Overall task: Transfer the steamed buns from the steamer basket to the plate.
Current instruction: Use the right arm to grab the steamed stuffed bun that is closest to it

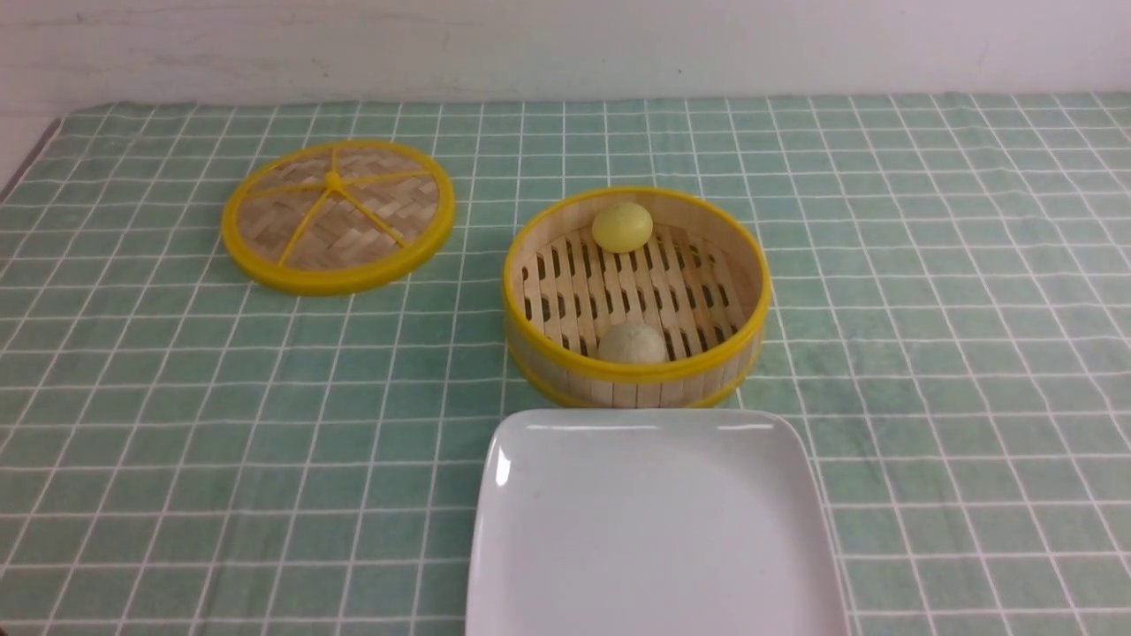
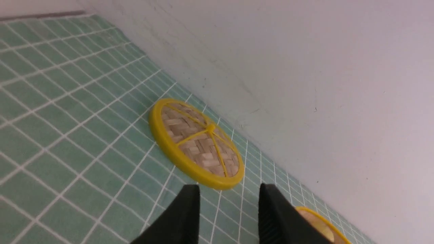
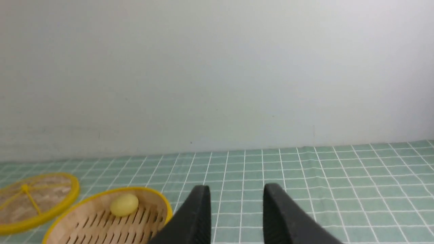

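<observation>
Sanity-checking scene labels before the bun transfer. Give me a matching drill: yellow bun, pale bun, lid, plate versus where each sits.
Things:
1. yellow bun
2. pale bun
3. lid
4. plate

Places:
A. flat on the tablecloth, left of the steamer basket
B. in the steamer basket, at its near wall
C. nearest the robot, in front of the steamer basket
D. in the steamer basket, at its far wall

Pairs: 1-D, 2-B, 3-A, 4-C

Matte black, ribbed, tapering pincer fingers point(image 2: 183, 220)
</observation>
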Robot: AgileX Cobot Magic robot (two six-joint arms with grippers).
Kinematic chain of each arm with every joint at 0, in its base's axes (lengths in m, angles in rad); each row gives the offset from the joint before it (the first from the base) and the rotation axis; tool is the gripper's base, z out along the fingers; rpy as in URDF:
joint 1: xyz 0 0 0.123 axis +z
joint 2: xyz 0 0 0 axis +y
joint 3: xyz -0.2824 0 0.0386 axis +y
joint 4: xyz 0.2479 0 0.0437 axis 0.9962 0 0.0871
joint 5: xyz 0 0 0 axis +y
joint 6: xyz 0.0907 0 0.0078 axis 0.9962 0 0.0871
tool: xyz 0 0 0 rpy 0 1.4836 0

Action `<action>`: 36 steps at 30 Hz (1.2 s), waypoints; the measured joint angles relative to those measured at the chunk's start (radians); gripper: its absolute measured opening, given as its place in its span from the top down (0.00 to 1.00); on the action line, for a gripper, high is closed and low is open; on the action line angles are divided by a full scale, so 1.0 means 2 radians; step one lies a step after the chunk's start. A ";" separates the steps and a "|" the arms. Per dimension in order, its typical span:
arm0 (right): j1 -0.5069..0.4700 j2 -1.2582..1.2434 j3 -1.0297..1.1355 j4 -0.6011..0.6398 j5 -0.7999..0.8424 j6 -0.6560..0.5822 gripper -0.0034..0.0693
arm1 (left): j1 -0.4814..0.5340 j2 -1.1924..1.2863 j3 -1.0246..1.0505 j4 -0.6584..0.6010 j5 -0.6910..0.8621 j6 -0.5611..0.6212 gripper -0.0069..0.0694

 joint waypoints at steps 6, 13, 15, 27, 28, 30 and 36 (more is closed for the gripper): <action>0.000 0.166 -0.134 0.107 0.113 -0.130 0.62 | 0.000 0.045 -0.094 -0.005 0.072 0.042 0.48; 0.000 0.337 -0.256 0.244 0.237 -0.300 0.62 | 0.000 0.109 -0.108 -0.112 0.120 0.109 0.48; 0.000 0.396 -0.298 0.270 0.272 -0.328 0.62 | 0.000 0.130 -0.108 -0.160 0.126 0.181 0.48; 0.024 0.672 -0.529 0.270 0.352 -0.356 0.52 | 0.000 0.235 -0.108 -0.578 0.193 0.670 0.48; 0.035 0.693 -0.552 0.260 0.355 -0.351 0.49 | 0.000 0.246 -0.108 -0.600 0.201 0.704 0.48; 0.055 0.726 -0.583 0.237 0.356 -0.339 0.45 | 0.000 0.263 -0.108 -0.625 0.212 0.740 0.48; 0.125 0.824 -0.686 0.116 0.364 -0.283 0.40 | 0.000 0.316 -0.108 -0.645 0.228 0.774 0.47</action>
